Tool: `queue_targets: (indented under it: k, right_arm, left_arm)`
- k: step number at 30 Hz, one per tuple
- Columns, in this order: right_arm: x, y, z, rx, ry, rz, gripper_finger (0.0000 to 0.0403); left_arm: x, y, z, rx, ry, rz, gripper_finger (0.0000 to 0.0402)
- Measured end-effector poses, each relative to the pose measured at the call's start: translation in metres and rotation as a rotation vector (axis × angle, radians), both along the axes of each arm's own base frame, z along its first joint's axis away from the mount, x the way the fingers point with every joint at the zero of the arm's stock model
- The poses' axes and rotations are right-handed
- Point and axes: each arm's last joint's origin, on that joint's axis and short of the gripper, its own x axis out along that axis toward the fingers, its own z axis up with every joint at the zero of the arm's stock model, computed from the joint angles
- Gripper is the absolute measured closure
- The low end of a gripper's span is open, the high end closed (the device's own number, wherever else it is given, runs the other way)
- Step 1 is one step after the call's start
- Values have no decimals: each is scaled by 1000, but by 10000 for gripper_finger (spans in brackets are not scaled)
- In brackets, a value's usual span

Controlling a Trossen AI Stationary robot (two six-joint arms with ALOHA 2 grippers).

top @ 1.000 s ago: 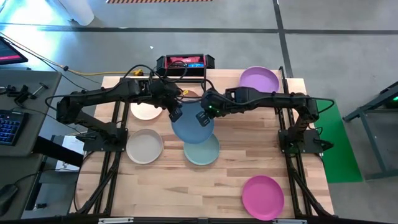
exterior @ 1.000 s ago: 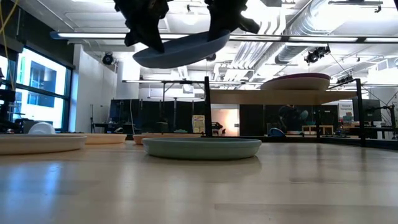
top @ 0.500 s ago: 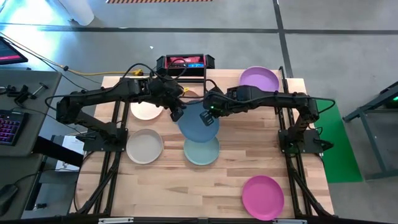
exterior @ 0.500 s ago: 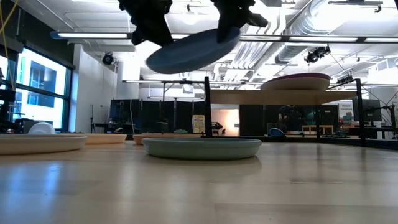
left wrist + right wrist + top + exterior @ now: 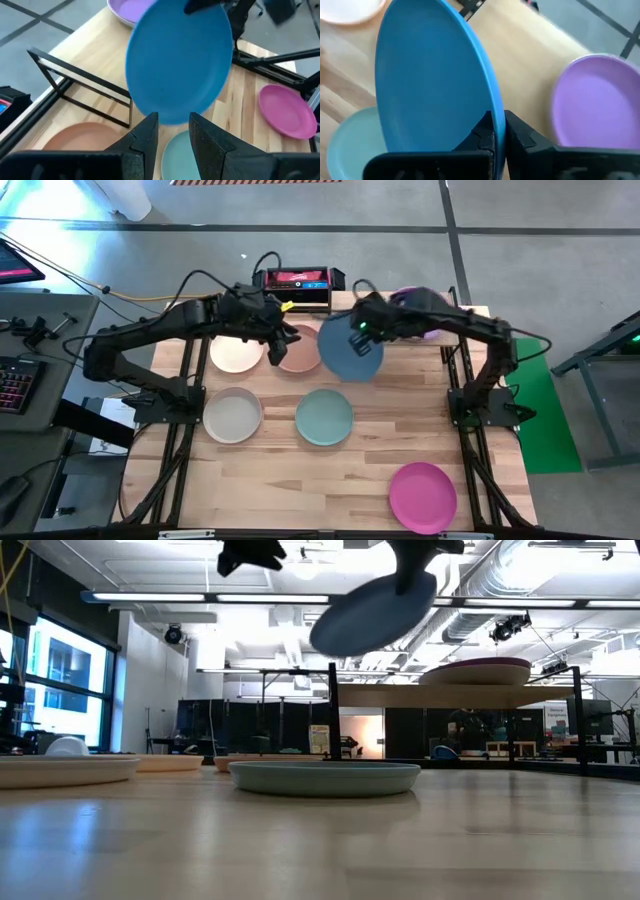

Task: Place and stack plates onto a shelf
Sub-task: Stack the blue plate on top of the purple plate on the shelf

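Note:
A blue plate hangs tilted in the air in front of the shelf, with my right gripper shut on it. A purple plate lies on the shelf, partly hidden by the right arm. My left gripper stands open just left of the blue plate, above the terracotta plate, with nothing between its fingers. The pale pink plate, cream plate, teal-green plate and magenta plate lie flat on the table. My right gripper pinches the blue plate's rim between its two fingers, one finger on each face. The fingers slant down from above. The plate is lifted clear and tilts steeply, hanging down and to the left below the fingers.
A black box with a red and blue top sits at the table's far edge behind the left gripper. The shelf's thin black legs stand between the terracotta plate and the purple plate. The near middle of the tabletop is bare wood.
My left gripper has let go of the blue plate's rim, risen and drawn back toward the far edge. My right gripper has carried the plate up and toward the table's far right, toward the shelf. The plate has tipped from nearly level to steeply tilted.

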Motion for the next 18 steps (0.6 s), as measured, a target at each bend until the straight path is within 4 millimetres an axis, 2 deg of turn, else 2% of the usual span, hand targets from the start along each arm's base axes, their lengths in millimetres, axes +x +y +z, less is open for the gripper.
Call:
queue_targets:
  k: [11,14,18]
  right_arm:
    - [-73,-23,46,-103,-92,-66,403]
    - [-100,-29,48,-116,-100,-117,403]
    - [-134,-36,37,-110,-139,-202,403]
  left_arm:
    - [-3,1,1,21,7,31,304]
    - [-3,1,1,34,11,51,304]
    - [-4,4,1,40,14,70,304]
